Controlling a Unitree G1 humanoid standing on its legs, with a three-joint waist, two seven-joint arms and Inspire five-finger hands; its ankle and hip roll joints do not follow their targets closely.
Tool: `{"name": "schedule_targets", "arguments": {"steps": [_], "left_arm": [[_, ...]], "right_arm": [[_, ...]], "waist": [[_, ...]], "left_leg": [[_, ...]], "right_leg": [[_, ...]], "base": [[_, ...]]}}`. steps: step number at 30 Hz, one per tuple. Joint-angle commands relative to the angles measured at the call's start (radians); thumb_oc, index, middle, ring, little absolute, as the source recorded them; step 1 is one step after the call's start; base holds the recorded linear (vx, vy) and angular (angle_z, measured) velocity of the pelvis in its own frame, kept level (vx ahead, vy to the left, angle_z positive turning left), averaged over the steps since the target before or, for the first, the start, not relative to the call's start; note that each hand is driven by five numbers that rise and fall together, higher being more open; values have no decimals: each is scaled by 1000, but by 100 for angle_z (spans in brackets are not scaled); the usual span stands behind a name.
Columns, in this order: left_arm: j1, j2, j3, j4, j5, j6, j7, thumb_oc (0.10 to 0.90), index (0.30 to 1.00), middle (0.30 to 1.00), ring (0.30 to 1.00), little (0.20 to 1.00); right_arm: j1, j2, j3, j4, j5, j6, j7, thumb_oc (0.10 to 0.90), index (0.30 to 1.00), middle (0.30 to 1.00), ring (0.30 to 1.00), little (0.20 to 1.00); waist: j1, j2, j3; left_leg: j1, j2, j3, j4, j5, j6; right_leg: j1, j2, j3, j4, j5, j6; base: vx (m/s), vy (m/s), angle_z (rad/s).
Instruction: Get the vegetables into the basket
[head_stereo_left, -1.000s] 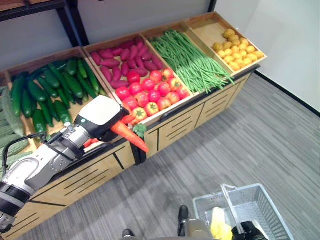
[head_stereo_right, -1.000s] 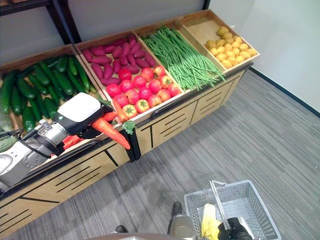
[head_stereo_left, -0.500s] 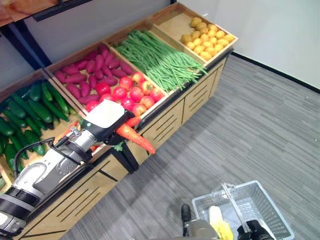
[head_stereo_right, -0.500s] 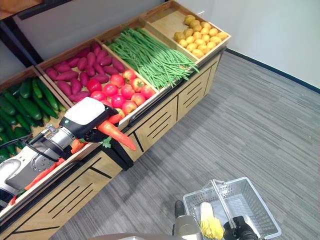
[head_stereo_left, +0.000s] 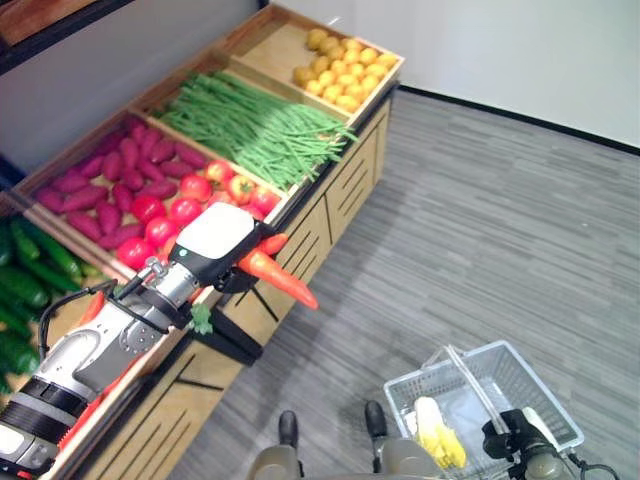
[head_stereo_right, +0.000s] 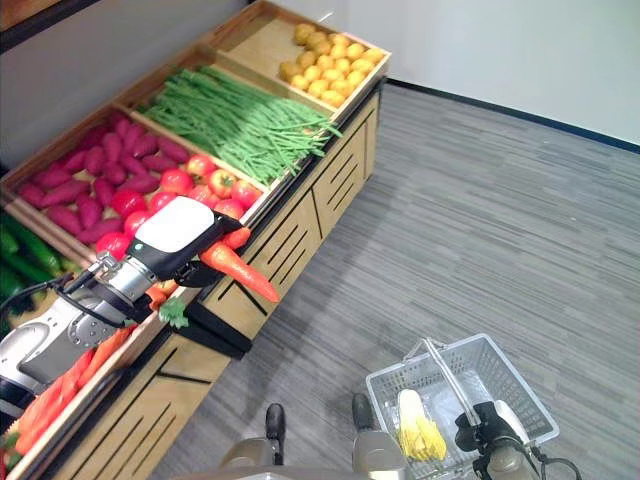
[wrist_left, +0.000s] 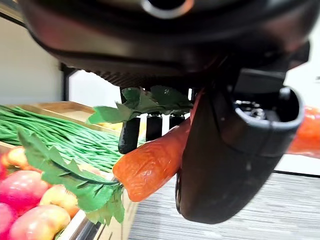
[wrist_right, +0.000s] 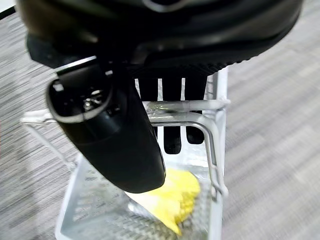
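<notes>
My left hand (head_stereo_left: 213, 243) is shut on an orange carrot (head_stereo_left: 282, 281) with green leaves (wrist_left: 89, 191), holding it out past the front edge of the produce stand, its tip toward the floor. In the left wrist view the carrot (wrist_left: 151, 165) lies between thumb and fingers (wrist_left: 129, 135). A grey plastic basket (head_stereo_left: 545, 395) hangs low at the lower right. My right hand (head_stereo_left: 512, 440) is curled round its handle (wrist_right: 186, 113). A yellow cabbage lies inside the basket.
The wooden stand (head_stereo_left: 330, 205) runs along the left. Its crates hold yellow potatoes (head_stereo_left: 340, 75), green beans (head_stereo_left: 250, 125), tomatoes (head_stereo_left: 190, 200), purple sweet potatoes (head_stereo_left: 90, 185), cucumbers (head_stereo_left: 25, 290) and more carrots (head_stereo_right: 60, 390). Grey carpet (head_stereo_left: 500, 230) spreads to the right.
The camera has turned to the right, so the stand has slid left in view. My left hand still holds the carrot, now further out from the stand's front edge.
</notes>
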Motion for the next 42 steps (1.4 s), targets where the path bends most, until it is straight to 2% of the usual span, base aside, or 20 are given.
{"name": "schedule_targets", "arguments": {"steps": [1, 3, 10, 11, 12, 13, 15, 16, 18, 21, 24, 26, 29, 34, 35, 36, 37, 38, 41, 42], "left_arm": [[-53, 23, 138, -57, -54, -16, 54, 400, 300, 300, 300, 300], [-58, 39, 134, -62, -54, -18, 47, 400, 300, 300, 300, 300], [-71, 45, 130, -53, -35, -12, 63, 400, 300, 300, 300, 300], [-75, 48, 129, -48, -32, -10, 65, 400, 300, 300, 300, 300], [-74, 55, 134, -46, -33, -2, 65, 400, 300, 300, 300, 300], [-74, 55, 134, -47, -33, -2, 65, 400, 300, 300, 300, 300], [-59, 65, 156, -46, -31, 5, 56, 400, 300, 300, 300, 300], [-46, 69, 175, -52, -32, 9, 52, 400, 300, 300, 300, 300], [-42, 69, 181, -56, -32, 11, 49, 400, 300, 300, 300, 300], [-37, 68, 186, -48, -26, 12, 50, 400, 300, 300, 300, 300], [-42, 62, 183, -39, -26, 11, 51, 400, 300, 300, 300, 300], [-41, 46, 179, -33, -29, 9, 50, 400, 300, 300, 300, 300], [-38, 29, 183, -31, -31, 9, 49, 400, 300, 300, 300, 300], [-47, 7, 175, -25, -38, 9, 46, 400, 300, 300, 300, 300], [-75, -15, 151, -24, -38, 7, 44, 400, 300, 300, 300, 300], [-89, -29, 131, -27, -41, 1, 41, 400, 300, 300, 300, 300], [-91, -30, 130, -26, -41, 1, 42, 400, 300, 300, 300, 300], [-94, -34, 122, -25, -43, -2, 43, 400, 300, 300, 300, 300], [-91, -33, 107, -35, -39, -4, 56, 400, 300, 300, 300, 300], [-91, -34, 106, -34, -39, -4, 57, 400, 300, 300, 300, 300]], "right_arm": [[7, -50, 6, -16, 22, -17, -27, 400, 300, 300, 300, 300], [9, -31, 9, -9, 13, -10, -26, 400, 300, 300, 300, 300], [5, -10, 6, -31, 8, -5, -33, 400, 300, 300, 300, 300], [0, -7, 8, -31, 9, -5, -32, 400, 300, 300, 300, 300], [-1, -3, 8, -37, 12, -4, -35, 400, 300, 300, 300, 300], [-1, -3, 8, -37, 12, -4, -35, 400, 300, 300, 300, 300], [3, 8, 4, -26, 10, -4, -34, 400, 300, 300, 300, 300], [4, 12, 1, -18, 7, -2, -32, 400, 300, 300, 300, 300], [3, 14, -1, -11, 6, 1, -34, 400, 300, 300, 300, 300], [4, 20, -2, -4, 5, 3, -39, 400, 300, 300, 300, 300], [5, 21, 2, -5, 8, 2, -40, 400, 300, 300, 300, 300], [3, 14, 4, -6, 12, 1, -45, 400, 300, 300, 300, 300], [15, 6, 4, -13, 11, 0, -46, 400, 300, 300, 300, 300], [22, -6, 0, -26, 16, -4, -50, 400, 300, 300, 300, 300], [23, -25, -1, -32, 11, -8, -58, 400, 300, 300, 300, 300], [18, -47, -5, -41, 4, -8, -67, 400, 300, 300, 300, 300], [17, -47, -6, -42, 4, -8, -67, 400, 300, 300, 300, 300], [11, -60, -9, -39, 1, -10, -70, 400, 300, 300, 300, 300], [-27, -109, -7, -67, -6, -19, -86, 400, 300, 300, 300, 300], [-27, -110, -7, -67, -6, -19, -86, 400, 300, 300, 300, 300]], "waist": [[-30, -22, -75], [-43, -31, -82], [-51, -52, -64], [-39, -51, -57], [-17, -46, -50], [-17, -47, -50], [5, -34, -53], [12, -38, -68], [19, -46, -77], [35, -67, -103], [29, -70, -109], [21, -69, -110], [8, -64, -106], [-2, -53, -94], [-8, -49, -80], [-5, -45, -75], [-4, -44, -76], [3, -42, -75], [28, -35, -85], [28, -35, -86]], "left_leg": [[-2, 5, 14, 49, -22, -16], [25, -26, 67, 28, -40, 9], [34, -64, 142, 26, -69, 44], [24, -57, 156, 34, -66, 45], [15, -43, 176, 48, -69, 49], [10, -42, 175, 51, -67, 48], [-1, -15, 208, 66, -59, 51], [-4, -8, 231, 57, -50, 49], [-4, -7, 243, 53, -44, 46], [-1, -4, 279, 47, -42, 33], [-2, 13, 296, 56, -33, 19], [-4, 43, 317, 51, -6, -7], [2, 76, 330, 52, 19, -32], [1, 105, 329, 74, 33, -52], [-27, 132, 312, 156, 35, -72], [-36, 128, 260, 186, 49, -84], [-39, 129, 260, 186, 53, -83], [-49, 115, 214, 194, 56, -85], [-71, 50, 30, 115, 6, -56], [-70, 49, 30, 113, 6, -55]], "right_leg": [[5, -38, -22, 103, -85, 87], [-29, -65, 27, 114, -59, 122], [-110, -95, 68, 145, 6, 178], [-135, -96, 38, 173, 3, 174], [-134, -116, -62, 221, -27, 156], [-137, -115, -63, 222, -25, 154], [-91, -162, -233, 339, -81, 123], [-69, -174, -264, 372, -93, 121], [-55, -181, -276, 365, -85, 126], [1, -187, -308, 240, -70, 138], [7, -164, -294, 190, -81, 134], [25, -128, -290, 114, -87, 124], [36, -94, -281, 92, -93, 108], [48, -66, -283, 85, -102, 91], [63, -48, -279, 78, -112, 70], [74, -40, -266, 60, -108, 63], [71, -39, -266, 59, -103, 62], [74, -42, -257, 50, -100, 62], [54, -57, -213, 36, -81, 76], [53, -57, -212, 37, -81, 77]], "base": [[11, 244, -32], [-13, 338, -50], [-76, 163, -51], [-181, 43, -67], [-147, -3, -78], [-113, -2, -57], [-150, 13, -55], [-137, 7, -51], [-44, -62, -38], [-8, -135, -25], [1, -170, -47], [-12, -273, -51], [7, -231, -39], [0, -178, -15], [18, -244, -17], [7, -245, -11], [13, -60, -25], [-4, 14, -27], [8, 43, -26], [32, 49, -32]]}}
